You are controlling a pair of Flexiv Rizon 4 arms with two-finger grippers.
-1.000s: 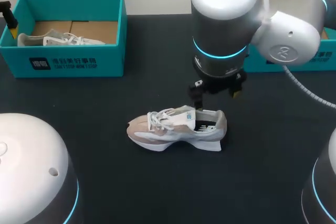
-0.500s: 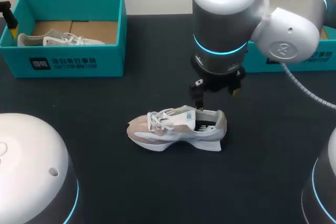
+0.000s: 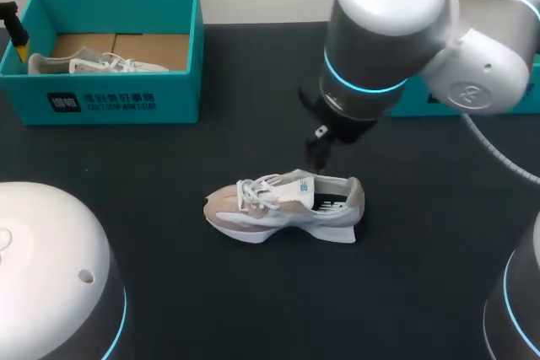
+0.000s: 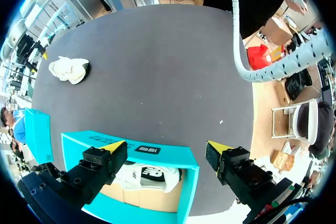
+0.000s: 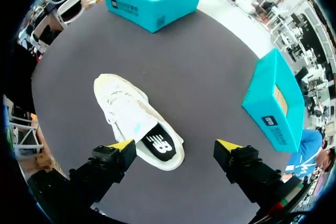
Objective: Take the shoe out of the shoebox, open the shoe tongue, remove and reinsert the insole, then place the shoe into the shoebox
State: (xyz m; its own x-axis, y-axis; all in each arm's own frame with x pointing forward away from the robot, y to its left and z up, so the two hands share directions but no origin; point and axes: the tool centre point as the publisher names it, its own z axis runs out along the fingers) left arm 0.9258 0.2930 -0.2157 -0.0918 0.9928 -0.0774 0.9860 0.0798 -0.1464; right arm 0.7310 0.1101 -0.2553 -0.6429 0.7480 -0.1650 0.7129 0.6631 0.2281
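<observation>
You have the black table (image 3: 253,132) with the shoe (image 3: 283,208) at its middle, and everything else is placed from that shoe. The right arm (image 3: 388,31) hangs over the shoe's heel end. The teal shoebox (image 3: 118,103) stands well apart from the shoe, beyond its toe on your left side, with a second shoe (image 3: 93,63) lying inside. Another teal box (image 5: 275,100) sits well apart on the shoe's heel side.

The shoe stands on its sole, out of the box, so I judge the first step done. The right gripper (image 5: 176,145) hovers well above the heel, fingers spread and holding nothing. The left gripper (image 4: 165,146) is far from the shoe, over the shoebox, likewise spread and empty.

The tongue (image 3: 297,181) looks lifted, and the dark insole (image 5: 157,147) lies inside the shoe. Whether the remove-and-reinsert step is done, the pictures don't show. Boxing the shoe is certainly left.
</observation>
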